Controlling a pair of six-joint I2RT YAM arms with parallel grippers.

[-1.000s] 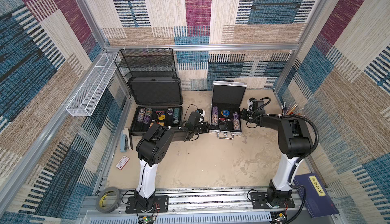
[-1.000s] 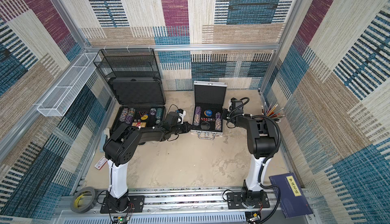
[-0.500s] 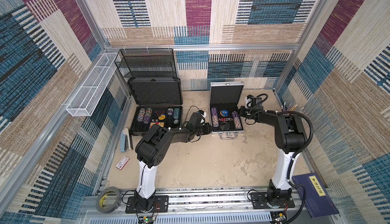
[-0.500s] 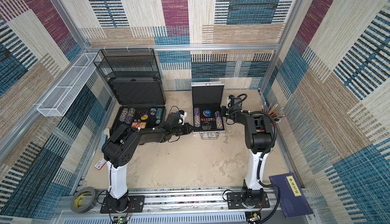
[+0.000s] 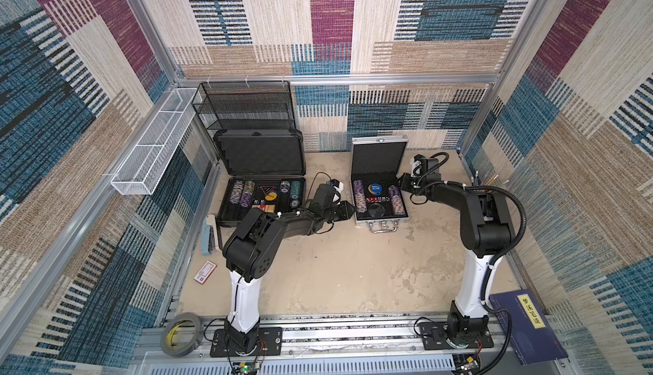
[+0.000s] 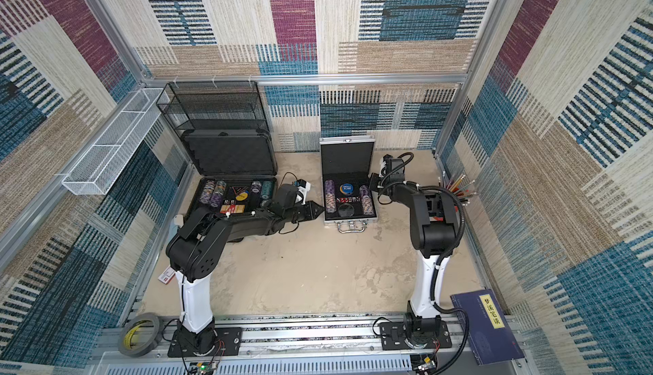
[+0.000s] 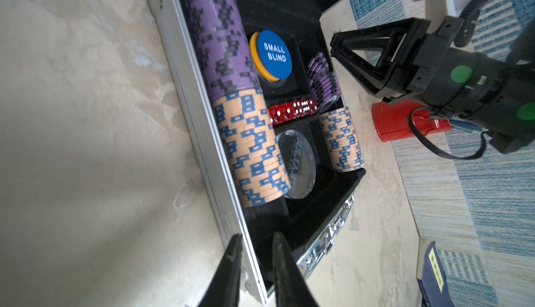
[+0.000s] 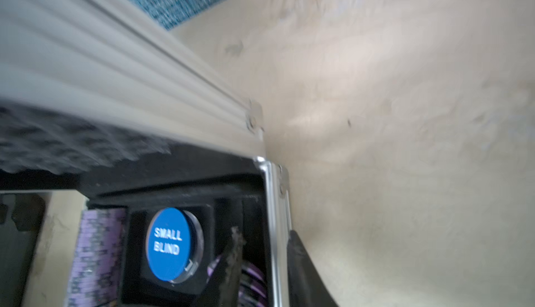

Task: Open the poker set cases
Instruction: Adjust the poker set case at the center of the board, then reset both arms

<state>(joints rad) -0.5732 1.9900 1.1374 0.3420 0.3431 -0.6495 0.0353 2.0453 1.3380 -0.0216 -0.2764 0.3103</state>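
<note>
taking the back wall as 12 o'clock and the robot's rail as 6, both cases stand open with their lids upright. the large dark case (image 5: 261,154) sits at 10 o'clock on the table, just in front of the black mesh rack (image 5: 247,108). the silver case (image 5: 378,159) sits at 12 o'clock, with its handle (image 5: 382,227) on its 6 o'clock edge.

the left gripper (image 5: 352,210) is at the silver case's 8 o'clock corner. its jaws are a narrow way apart, astride the side wall. one finger (image 7: 231,262) is outside and the other is inside, where a strip of black lining shows between it and the wall, so nothing is clamped.

the right gripper (image 5: 401,180) is at the same case's 3 o'clock wall, also slightly parted and astride it. the outer finger (image 8: 301,262) lies against the metal, and the inner one stands clear of the wall among the purple chips, near the blue "small blind" button (image 8: 169,244).
</note>
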